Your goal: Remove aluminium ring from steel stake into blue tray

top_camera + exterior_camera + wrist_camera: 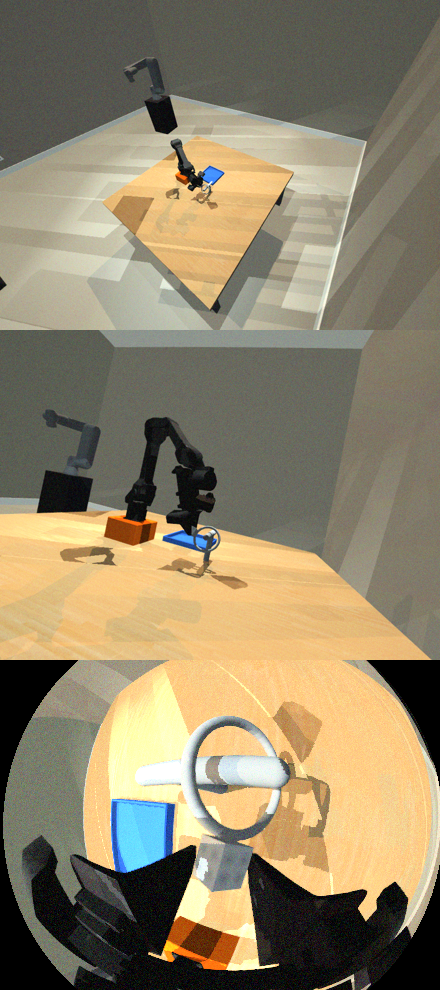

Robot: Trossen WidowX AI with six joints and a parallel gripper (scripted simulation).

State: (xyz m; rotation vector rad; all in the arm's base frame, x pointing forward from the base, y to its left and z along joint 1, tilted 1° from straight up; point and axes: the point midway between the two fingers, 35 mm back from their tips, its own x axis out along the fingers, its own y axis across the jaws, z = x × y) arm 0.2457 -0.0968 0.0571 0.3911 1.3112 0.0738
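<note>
Black robot arm (181, 156) (149, 461) — chunky angular joints, slim straight links; black gripper (199, 181) (193, 531) (223, 855) — pointed, wedge-shaped fingers.

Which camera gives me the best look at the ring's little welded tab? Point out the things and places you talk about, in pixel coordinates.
The wrist view: the tab (223, 866) appears large there, between the end effector's (223, 864) fingertips. The exterior view shows only a small pale piece beside the ring (201, 186) (219, 539) (188, 775); from the top I can't make it out.
</note>
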